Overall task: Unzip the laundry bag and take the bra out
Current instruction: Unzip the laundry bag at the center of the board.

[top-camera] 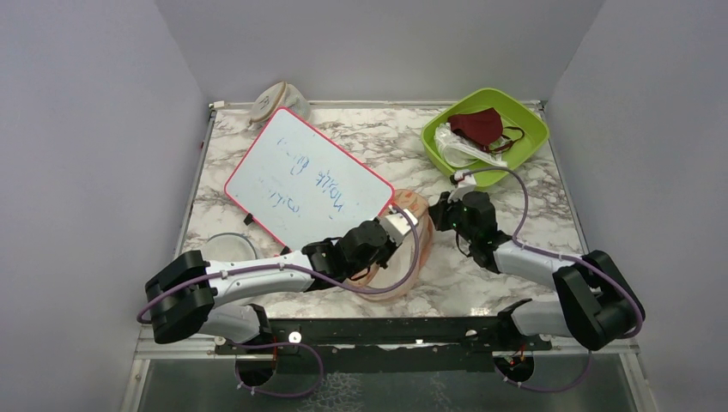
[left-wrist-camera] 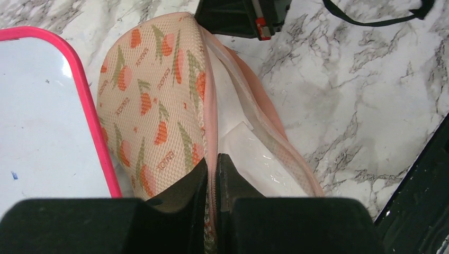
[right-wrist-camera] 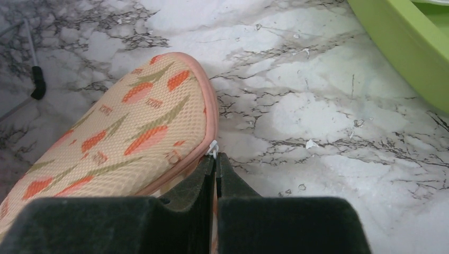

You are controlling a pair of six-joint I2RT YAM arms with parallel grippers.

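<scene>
Near the middle of the marble table (top-camera: 532, 215), slightly towards 6 o'clock, lies the laundry bag (top-camera: 412, 210), between the two arms. Just beside it at 10 o'clock rests a pink-framed whiteboard (top-camera: 309, 178), set askew, with one corner close to the bag's far lobe. Blue handwriting runs across the board, but it cannot be read from this side. A lime-green bin (top-camera: 532, 129) sits well apart at 1 o'clock and holds a maroon face mask (top-camera: 476, 126) and a clear plastic wrapper (top-camera: 459, 148). A beige rounded fabric pouch (top-camera: 275, 103) leans at the back wall at 11 o'clock. A round grey disc (top-camera: 230, 247) lies at 8 o'clock, just clear of the whiteboard's near edge.

The bag's long axis runs roughly from 12 to 6 o'clock, its far end leaning a little towards 1. Its printed face is up, and the pink edging runs along its 3 o'clock side. That side gapes open in the left wrist view, where the white fabric of the bra (left-wrist-camera: 231, 114) shows inside, against something glossy.

The left gripper (left-wrist-camera: 213, 164) has its jaws closed on the pink edging at the bag's near part. The right gripper (right-wrist-camera: 215, 161) is clamped on the edging at the far rounded end, where a small white tab (right-wrist-camera: 213, 148) sticks out just above the fingertips.

Small words are printed between the orange-red fruit and green leaves on the bag (left-wrist-camera: 153, 95). They are too small to read with certainty.
</scene>
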